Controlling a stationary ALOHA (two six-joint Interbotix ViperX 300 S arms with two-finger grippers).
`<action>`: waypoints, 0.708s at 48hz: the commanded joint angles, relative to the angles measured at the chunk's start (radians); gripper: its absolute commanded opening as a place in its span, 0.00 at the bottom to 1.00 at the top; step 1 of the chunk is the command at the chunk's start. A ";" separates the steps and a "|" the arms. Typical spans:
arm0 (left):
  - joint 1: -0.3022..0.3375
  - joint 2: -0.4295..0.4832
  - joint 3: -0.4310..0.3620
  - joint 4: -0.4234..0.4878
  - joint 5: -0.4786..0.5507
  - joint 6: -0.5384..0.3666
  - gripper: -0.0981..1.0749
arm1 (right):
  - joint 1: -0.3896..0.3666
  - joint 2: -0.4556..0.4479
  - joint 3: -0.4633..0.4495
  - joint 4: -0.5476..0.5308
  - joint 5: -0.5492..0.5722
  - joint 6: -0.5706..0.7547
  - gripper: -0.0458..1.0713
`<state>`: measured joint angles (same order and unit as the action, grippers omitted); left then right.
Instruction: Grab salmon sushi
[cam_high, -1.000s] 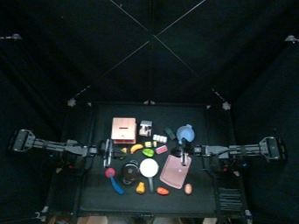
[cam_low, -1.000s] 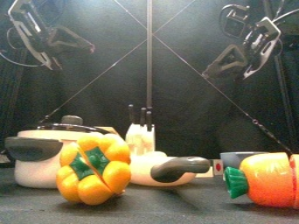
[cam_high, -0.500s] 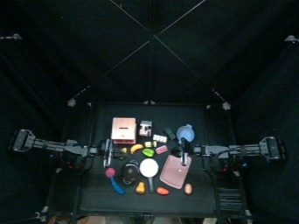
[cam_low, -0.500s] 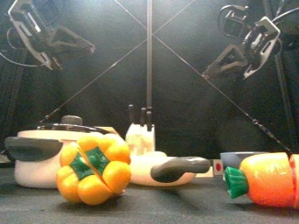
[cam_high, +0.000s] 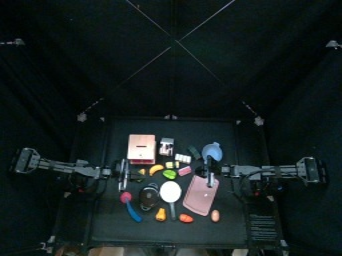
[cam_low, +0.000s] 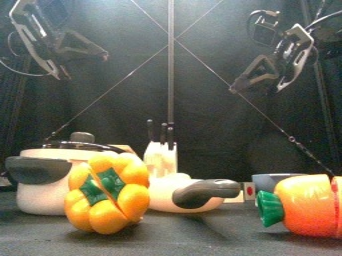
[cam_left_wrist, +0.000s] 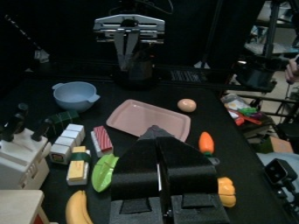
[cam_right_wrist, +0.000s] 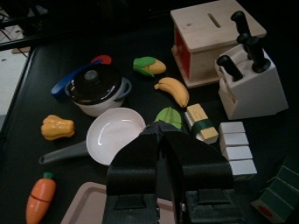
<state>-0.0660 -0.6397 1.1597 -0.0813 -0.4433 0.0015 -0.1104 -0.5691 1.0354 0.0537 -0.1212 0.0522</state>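
Note:
The salmon sushi (cam_left_wrist: 101, 138), red-and-white striped, lies on the black table between several white blocks (cam_left_wrist: 63, 140) and the pink cutting board (cam_left_wrist: 149, 118). My left gripper (cam_left_wrist: 158, 140) hangs shut and empty above the table, short of the sushi. Across the table my right gripper (cam_right_wrist: 163, 131) hovers shut with nothing in it; its own view does not show the sushi. In the front view both grippers (cam_low: 54, 45) (cam_low: 261, 65) hang high behind the toys.
Toy food crowds the table: egg sushi (cam_right_wrist: 201, 121), green leaf (cam_right_wrist: 170, 115), banana (cam_right_wrist: 172, 89), white frying pan (cam_right_wrist: 114, 131), pot (cam_right_wrist: 93, 87), yellow pepper (cam_low: 104, 192), carrot (cam_low: 307, 205), blue bowl (cam_left_wrist: 73, 94). A knife block (cam_right_wrist: 251, 83) and wooden box (cam_right_wrist: 205, 39) stand at the back.
The right gripper has edged slightly toward the table's middle. The left arm and the toys have not moved.

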 joint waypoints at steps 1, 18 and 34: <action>-0.002 0.002 -0.015 0.002 -0.011 0.002 0.05 | -0.014 0.012 -0.026 -0.006 -0.005 0.000 0.05; 0.003 0.002 -0.018 0.000 -0.011 0.002 0.05 | -0.038 0.101 -0.038 -0.041 -0.003 -0.002 0.06; 0.006 0.002 -0.015 0.000 -0.011 0.000 0.05 | -0.044 0.138 -0.055 -0.048 0.000 -0.002 0.18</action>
<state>-0.0629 -0.6412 1.1582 -0.0813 -0.4433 0.0015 -0.1473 -0.4249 1.0032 0.0061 -0.1197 0.0522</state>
